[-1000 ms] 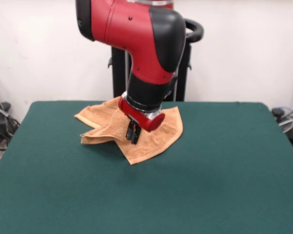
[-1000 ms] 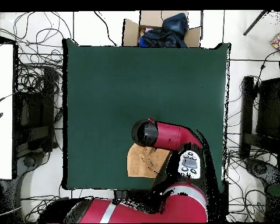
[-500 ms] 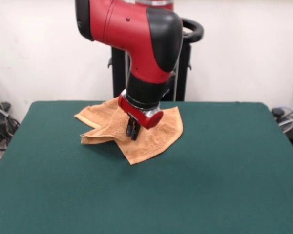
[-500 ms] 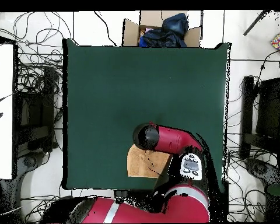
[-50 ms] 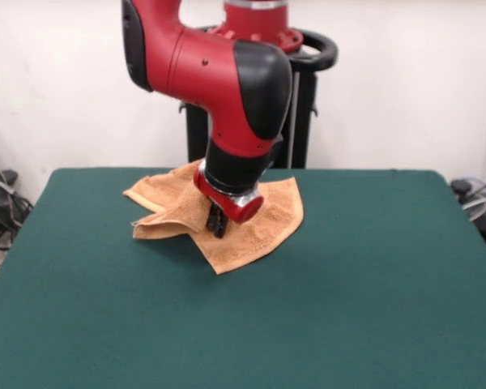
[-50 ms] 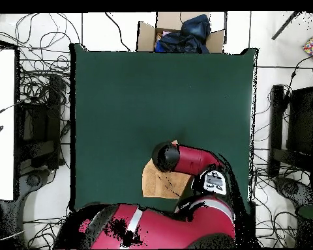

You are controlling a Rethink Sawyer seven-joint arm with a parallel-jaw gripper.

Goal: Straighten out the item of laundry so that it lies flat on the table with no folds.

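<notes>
The item of laundry (image 5: pixel 263 220) is an orange-tan towel lying crumpled at the far middle of the dark green table (image 5: pixel 348 284). One flap is folded over on its left and a corner points toward the front. My gripper (image 5: pixel 217 230) points down onto the towel's middle, by the fold. From above, the towel (image 6: pixel 156 185) lies near the table's (image 6: pixel 159 91) bottom edge, partly under the red arm (image 6: pixel 188 159), which hides the gripper.
A cardboard box (image 6: pixel 180 32) with dark cloth stands beyond the table's top edge in the overhead view. Cables (image 6: pixel 42 84) cover the floor at the left, beside a white surface (image 6: pixel 1 124). A black stand (image 5: pixel 308 97) rises behind the towel.
The arm has drawn back toward the robot's base and its wrist sits a little lower. The towel's shape is almost unchanged.
</notes>
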